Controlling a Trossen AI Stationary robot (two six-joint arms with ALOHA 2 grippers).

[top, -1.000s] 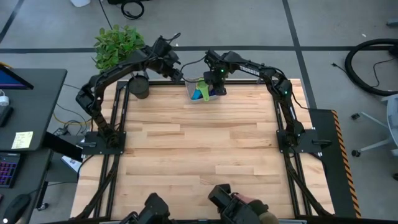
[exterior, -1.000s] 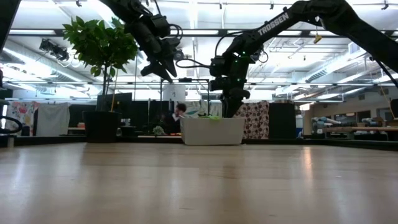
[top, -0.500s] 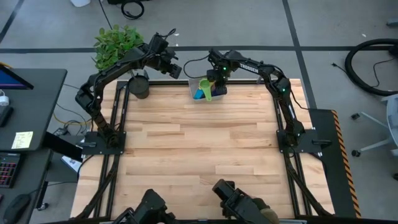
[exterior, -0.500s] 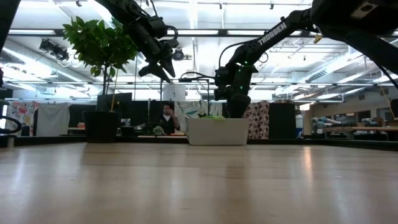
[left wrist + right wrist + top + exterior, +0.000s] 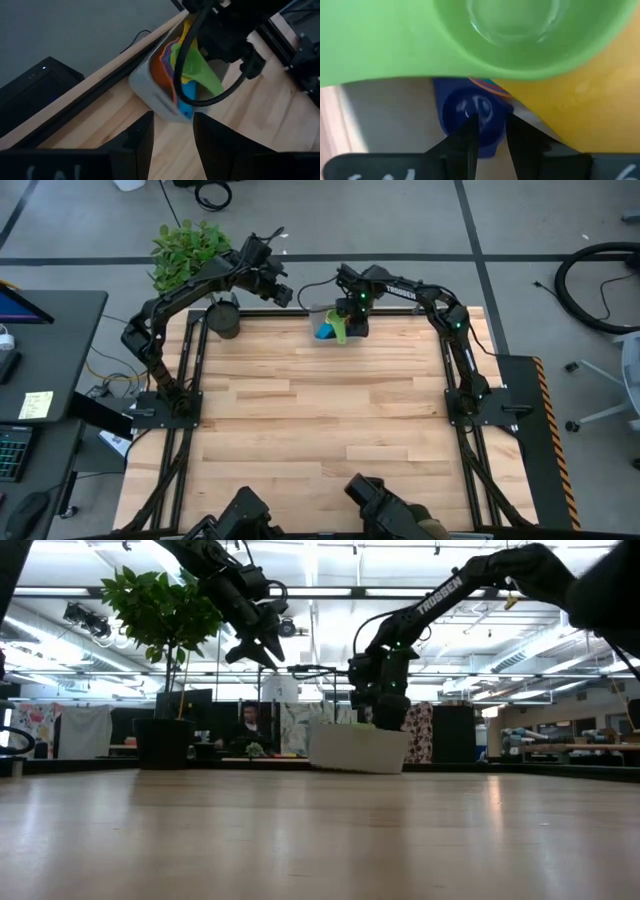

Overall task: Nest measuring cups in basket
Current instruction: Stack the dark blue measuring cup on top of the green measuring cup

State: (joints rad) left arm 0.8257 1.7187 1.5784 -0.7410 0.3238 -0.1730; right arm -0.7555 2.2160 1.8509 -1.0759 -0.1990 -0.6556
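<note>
The pale basket (image 5: 150, 85) sits at the table's far edge and stands tilted in the low view (image 5: 358, 748). Inside it are nested measuring cups: orange (image 5: 162, 65), purple, yellow, a large green one (image 5: 197, 70) and a small blue one (image 5: 475, 112). The green handle and a blue handle (image 5: 185, 97) stick out over its wall. My right gripper (image 5: 350, 320) reaches down into the basket, its fingers close together around the blue cup. My left gripper (image 5: 283, 294) hovers open, raised, to the basket's left (image 5: 172, 117). My right gripper (image 5: 490, 125) comes from above, pointing down into the basket. Its fingertips (image 5: 470, 132) stand on either side of the small blue cup's bowl (image 5: 487, 107), under the green cup's rim. The exact place of contact is hidden by the fingers.
A dark round plant pot (image 5: 224, 320) with a leafy plant (image 5: 160, 610) stands at the far left corner. The wooden table (image 5: 320, 420) stretches toward the near edge. A cable (image 5: 192, 75) hangs from the right arm over the basket. A person sits in the room behind (image 5: 250, 720).
My right gripper has shifted a little toward the table's right, low over the basket. The basket has slid with it toward the right and has tipped from level to tilted. The cups have stayed inside.
</note>
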